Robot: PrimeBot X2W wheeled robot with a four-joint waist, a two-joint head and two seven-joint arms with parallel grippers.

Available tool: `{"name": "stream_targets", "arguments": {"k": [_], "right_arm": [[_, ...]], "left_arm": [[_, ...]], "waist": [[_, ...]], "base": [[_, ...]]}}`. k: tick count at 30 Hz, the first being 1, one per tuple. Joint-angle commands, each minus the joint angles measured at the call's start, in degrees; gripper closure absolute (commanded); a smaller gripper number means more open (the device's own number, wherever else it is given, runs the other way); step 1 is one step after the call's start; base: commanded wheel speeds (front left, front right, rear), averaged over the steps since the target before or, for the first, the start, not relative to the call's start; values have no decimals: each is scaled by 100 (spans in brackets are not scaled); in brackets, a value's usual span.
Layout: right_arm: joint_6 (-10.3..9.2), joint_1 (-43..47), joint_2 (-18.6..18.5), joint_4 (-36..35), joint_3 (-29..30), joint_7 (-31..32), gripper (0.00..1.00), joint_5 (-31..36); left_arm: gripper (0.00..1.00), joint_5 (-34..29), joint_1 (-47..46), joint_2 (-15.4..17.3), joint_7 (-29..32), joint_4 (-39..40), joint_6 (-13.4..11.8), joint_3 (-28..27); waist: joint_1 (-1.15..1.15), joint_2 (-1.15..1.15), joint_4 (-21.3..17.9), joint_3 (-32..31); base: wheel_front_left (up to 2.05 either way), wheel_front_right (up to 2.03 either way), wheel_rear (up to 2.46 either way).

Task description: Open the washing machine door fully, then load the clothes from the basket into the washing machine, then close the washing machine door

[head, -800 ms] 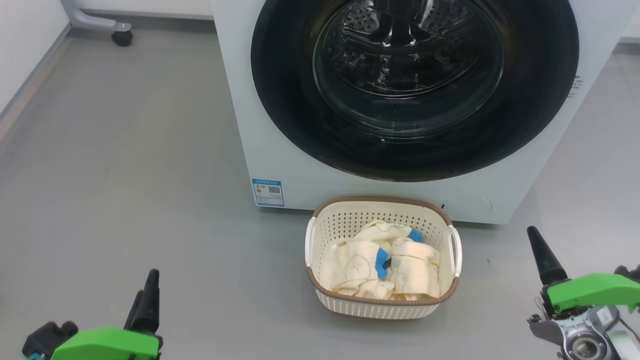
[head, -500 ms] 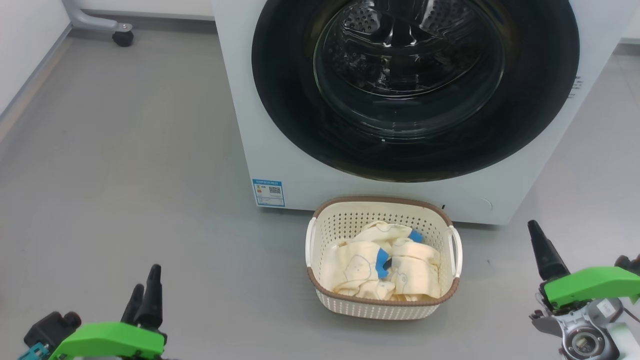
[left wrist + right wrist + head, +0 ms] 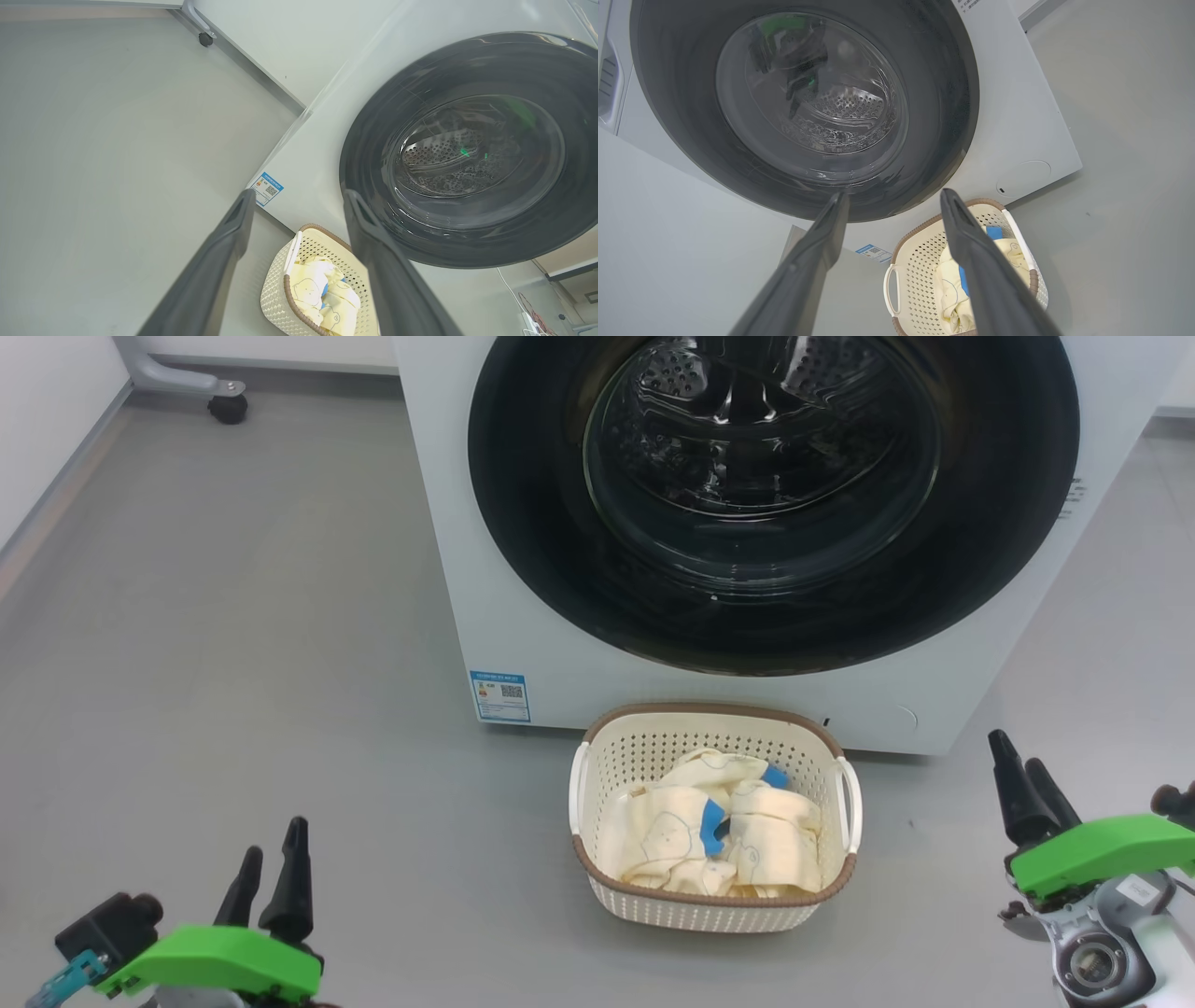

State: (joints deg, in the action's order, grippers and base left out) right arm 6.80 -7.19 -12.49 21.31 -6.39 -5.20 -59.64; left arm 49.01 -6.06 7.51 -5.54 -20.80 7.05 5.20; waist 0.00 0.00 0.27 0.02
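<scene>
Two grippers stand spread wide and empty: the left gripper and the right gripper. Ahead of and above both, the washing machine door sits shut against the washing machine, so I judge the opening step not yet begun. The basket stands on the floor between them, slightly ahead, with the clothes heaped inside. Next, one gripper must reach the door's rim and pull; I can make out no handle.
</scene>
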Motion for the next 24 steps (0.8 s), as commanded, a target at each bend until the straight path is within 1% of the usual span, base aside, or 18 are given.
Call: {"name": "stream_targets", "arguments": {"k": [1, 22, 24], "right_arm": [[41, -353, -207, -149, -91, -110, 0, 167], [53, -574, -581, -80, -534, -411, 0, 1130], [53, -584, -598, -77, -554, -427, 0, 1177]], "left_arm": [[0, -213, -340, 177, -93, 131, 24, -106], [0, -1657, -485, 312, -446, 108, 32, -25], [0, -1721, -494, 319, -463, 105, 33, -20]], "waist": [[0, 0, -2, -2], [0, 0, -6, -39], [0, 0, -7, -40]], "base": [[0, 0, 0], [0, 0, 0], [0, 0, 0]]}}
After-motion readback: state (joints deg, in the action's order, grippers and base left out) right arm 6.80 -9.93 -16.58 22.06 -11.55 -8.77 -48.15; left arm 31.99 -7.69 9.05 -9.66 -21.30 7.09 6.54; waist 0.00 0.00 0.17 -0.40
